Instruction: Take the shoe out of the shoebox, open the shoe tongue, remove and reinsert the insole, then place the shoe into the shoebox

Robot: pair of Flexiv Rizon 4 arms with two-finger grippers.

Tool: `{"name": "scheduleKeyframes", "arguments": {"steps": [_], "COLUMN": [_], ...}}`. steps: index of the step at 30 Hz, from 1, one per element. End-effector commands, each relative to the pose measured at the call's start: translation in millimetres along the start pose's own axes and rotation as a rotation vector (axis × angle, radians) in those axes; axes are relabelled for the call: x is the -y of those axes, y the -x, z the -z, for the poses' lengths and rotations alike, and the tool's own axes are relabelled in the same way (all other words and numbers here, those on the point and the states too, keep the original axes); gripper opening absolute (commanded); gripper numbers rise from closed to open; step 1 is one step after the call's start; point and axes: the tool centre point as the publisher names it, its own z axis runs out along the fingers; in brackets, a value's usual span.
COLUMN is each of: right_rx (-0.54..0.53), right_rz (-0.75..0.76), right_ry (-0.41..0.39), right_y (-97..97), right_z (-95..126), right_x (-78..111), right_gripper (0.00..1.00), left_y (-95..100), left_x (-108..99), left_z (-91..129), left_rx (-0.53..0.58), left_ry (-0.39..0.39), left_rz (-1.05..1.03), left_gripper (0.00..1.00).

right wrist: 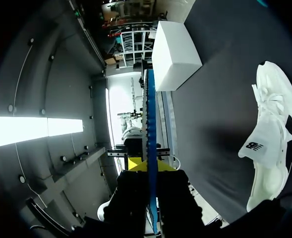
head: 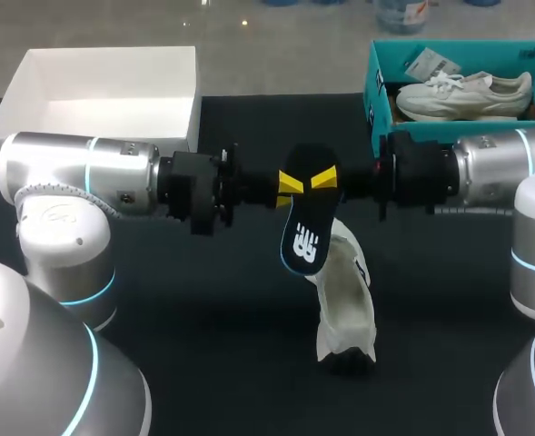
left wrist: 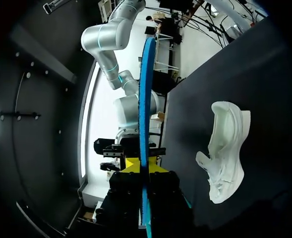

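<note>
Head view: our white shoe lies out on the table, insole removed and pinched by left fingers and right fingers; reinsertion and boxing remain.

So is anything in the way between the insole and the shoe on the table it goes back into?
Nothing I can see. The insole hangs in the air, pinched by the left gripper and right gripper; the shoe lies on the table just below, with only air between.
</note>
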Motion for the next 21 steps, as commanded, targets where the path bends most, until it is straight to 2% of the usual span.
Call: {"name": "scheduleKeyframes", "arguments": {"steps": [1, 4, 10, 12, 14, 15, 16, 17, 21], "right_rx": [-0.007, 0.013, 0.163, 0.267, 0.414, 0.507, 0.551, 0.574, 0.574], "right_rz": [0.004, 0.012, 0.073, 0.09, 0.116, 0.082, 0.028, -0.011, -0.011], "right_ry": [0.019, 0.061, 0.097, 0.08, 0.013, 0.005, 0.034, 0.089, 0.089], "right_y": [0.9, 1.7, -1.4, -3.7, -7.8, -9.1, -10.0, -10.5, -10.5], "right_z": [0.9, 18.1, 53.2, 62.4, 66.1, 67.8, 68.2, 74.2, 74.2], "right_x": [1.4, 10.9, 30.2, 34.8, 37.9, 38.4, 37.4, 35.3, 35.3], "right_gripper": [1.0, 1.0, 1.0, 1.0, 1.0, 1.0, 1.0, 1.0, 1.0], "left_y": [-0.9, -2.7, -9.0, -10.2, -11.4, -11.9, -12.2, -12.8, -14.7], "left_x": [1.7, 1.6, 4.9, 6.1, 8.0, 9.2, 10.3, 11.7, 18.6], "left_z": [-0.3, 5.8, 21.4, 26.9, 31.6, 33.8, 35.6, 37.3, 41.1], "left_rx": [-0.008, -0.022, -0.05, -0.053, -0.054, -0.056, -0.056, -0.057, -0.062], "left_ry": [0.014, 0.026, 0.037, 0.041, 0.042, 0.044, 0.044, 0.044, 0.042], "left_rz": [0.002, 0.006, 0.022, 0.029, 0.032, 0.034, 0.035, 0.037, 0.039], "left_gripper": [0.0, 0.0, 0.0, 0.0, 0.0, 0.0, 0.0, 0.0, 0.0]}}
